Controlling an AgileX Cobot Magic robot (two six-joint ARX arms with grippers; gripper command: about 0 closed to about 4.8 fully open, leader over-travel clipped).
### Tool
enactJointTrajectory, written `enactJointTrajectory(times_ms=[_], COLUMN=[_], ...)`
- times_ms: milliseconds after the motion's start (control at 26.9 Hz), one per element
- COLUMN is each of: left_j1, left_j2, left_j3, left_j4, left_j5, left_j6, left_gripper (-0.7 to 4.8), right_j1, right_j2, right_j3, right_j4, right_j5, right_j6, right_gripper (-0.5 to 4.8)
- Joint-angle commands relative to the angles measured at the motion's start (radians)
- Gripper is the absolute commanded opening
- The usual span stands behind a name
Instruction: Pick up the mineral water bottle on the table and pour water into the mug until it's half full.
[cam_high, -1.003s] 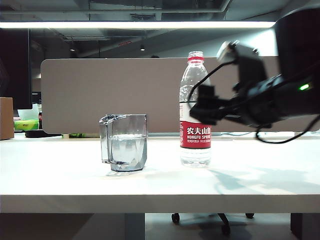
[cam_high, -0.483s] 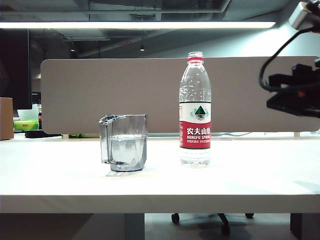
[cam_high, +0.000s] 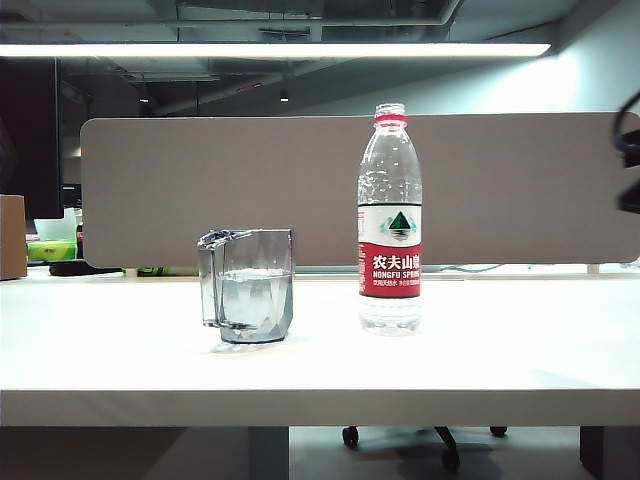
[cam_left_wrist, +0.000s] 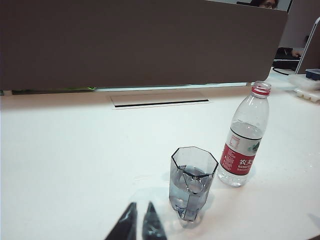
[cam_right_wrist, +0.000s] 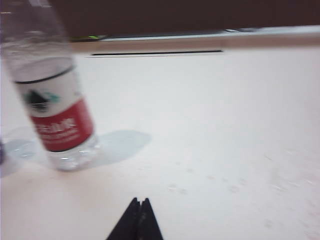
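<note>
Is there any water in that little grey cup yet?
Yes, partly filled. The mug shows a water line about halfway up its clear wall, and the left wrist view shows liquid inside it.

The right wrist view is blurred, and its edge cuts off the bottle (cam_right_wrist: 52, 100) above the shoulder. Only the dark tips of each tool show, left (cam_left_wrist: 139, 222) and right (cam_right_wrist: 138, 220). In the exterior view the right arm (cam_high: 630, 170) is cut off at the edge.

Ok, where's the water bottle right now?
The mineral water bottle stands upright on the table, right of centre in the exterior view, just right of the mug and apart from it.
</note>
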Motion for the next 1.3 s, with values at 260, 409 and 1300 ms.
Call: enactJointTrajectory(times_ms=[260, 409, 1300], left_j1=[-0.001, -0.001, -0.001], left_j2=[0.0, 0.0, 0.0], left_j3=[0.005, 0.005, 0.005], left_j4=[0.011, 0.011, 0.011], left_j5=[0.0, 0.0, 0.0], left_j6=[0.002, 0.002, 0.002], left_gripper=[0.22, 0.22, 0.22], right_j1=[-0.22, -0.278, -0.348], right_j2=[-0.287, -0.378, -0.697], right_j3=[0.002, 0.002, -0.002], right_j4=[-0.369, -0.443, -0.762], right_j5=[-0.175, -0.221, -0.201], right_j6=[0.017, 0.017, 0.016], right_gripper=[-0.06, -0.04, 0.18])
